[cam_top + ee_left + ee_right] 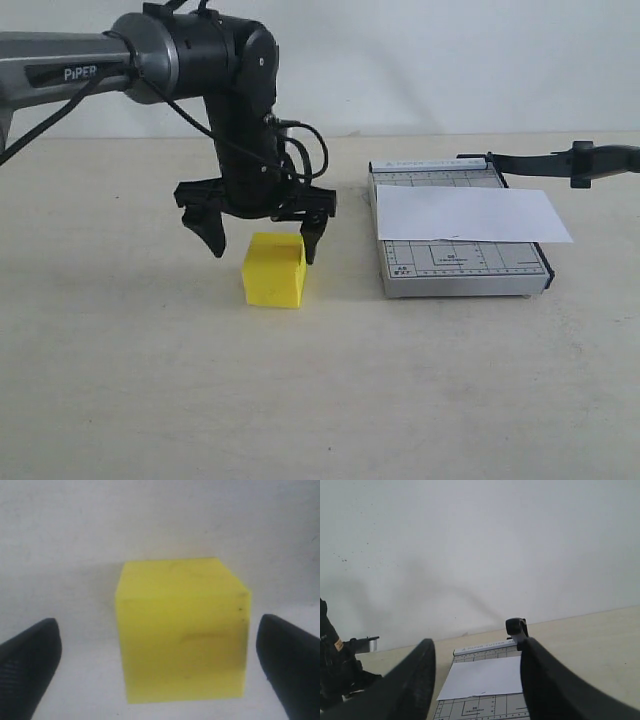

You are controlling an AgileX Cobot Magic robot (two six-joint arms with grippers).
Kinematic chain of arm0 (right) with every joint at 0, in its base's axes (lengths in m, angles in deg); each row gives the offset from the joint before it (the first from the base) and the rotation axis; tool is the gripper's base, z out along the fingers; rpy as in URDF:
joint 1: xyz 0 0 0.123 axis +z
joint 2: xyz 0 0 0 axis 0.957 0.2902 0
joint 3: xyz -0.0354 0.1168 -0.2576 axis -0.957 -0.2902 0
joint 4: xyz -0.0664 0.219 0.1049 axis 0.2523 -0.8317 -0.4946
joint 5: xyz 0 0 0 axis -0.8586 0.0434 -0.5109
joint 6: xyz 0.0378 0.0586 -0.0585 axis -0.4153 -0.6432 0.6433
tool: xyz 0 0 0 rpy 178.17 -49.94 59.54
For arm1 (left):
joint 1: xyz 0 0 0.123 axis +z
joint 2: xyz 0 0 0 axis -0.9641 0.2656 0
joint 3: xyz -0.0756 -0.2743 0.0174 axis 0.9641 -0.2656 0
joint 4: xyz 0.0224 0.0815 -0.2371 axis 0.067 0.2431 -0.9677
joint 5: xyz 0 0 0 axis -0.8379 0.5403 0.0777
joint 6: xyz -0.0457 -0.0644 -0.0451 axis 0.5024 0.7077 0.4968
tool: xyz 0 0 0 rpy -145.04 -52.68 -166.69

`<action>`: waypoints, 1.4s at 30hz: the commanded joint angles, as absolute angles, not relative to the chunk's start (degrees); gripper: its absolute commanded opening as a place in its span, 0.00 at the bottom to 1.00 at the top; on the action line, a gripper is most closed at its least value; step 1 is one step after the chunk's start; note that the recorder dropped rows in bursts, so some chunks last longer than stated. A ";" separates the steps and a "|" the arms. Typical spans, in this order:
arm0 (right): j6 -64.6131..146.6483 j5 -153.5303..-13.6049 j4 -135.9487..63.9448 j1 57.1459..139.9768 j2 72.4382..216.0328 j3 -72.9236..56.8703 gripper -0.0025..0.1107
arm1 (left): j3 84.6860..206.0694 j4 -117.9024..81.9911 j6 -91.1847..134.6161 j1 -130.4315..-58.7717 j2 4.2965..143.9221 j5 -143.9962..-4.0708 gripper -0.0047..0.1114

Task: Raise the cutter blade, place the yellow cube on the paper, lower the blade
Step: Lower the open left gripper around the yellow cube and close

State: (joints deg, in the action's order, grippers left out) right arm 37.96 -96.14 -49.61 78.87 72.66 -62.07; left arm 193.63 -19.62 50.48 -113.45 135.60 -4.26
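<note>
1 tabletop (150, 380), white wall (420, 60); left end effector (264, 255) wide around yellow cube (275, 272), right end effector (476, 680) unclear.

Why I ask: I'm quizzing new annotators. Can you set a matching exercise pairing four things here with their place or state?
1 yellow cube
2 paper
3 cutter blade
4 left gripper

A raised above the trimmer base
B open, straddling the cube
C resting on the table
D lying across the trimmer base

Pairs: 1-C, 2-D, 3-A, 4-B
</note>
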 commanded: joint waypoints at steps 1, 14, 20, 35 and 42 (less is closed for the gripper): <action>37.91 -95.82 -49.10 78.97 72.44 -62.24 0.46 | 190.38 -19.24 50.15 -113.76 135.58 -4.07 0.92; 37.91 -95.82 -49.10 78.97 72.44 -62.24 0.46 | 189.96 -15.70 50.15 -113.76 135.58 -4.07 0.92; 37.91 -95.82 -49.10 78.97 72.44 -62.24 0.46 | 189.96 -17.09 49.25 -113.76 135.58 -8.90 0.92; 37.91 -95.82 -49.10 78.97 72.44 -62.24 0.46 | 189.96 -17.96 48.07 -113.76 135.58 -15.55 0.92; 37.91 -95.82 -49.10 78.97 72.44 -62.24 0.46 | 189.11 -17.96 47.98 -113.76 135.58 -15.55 0.92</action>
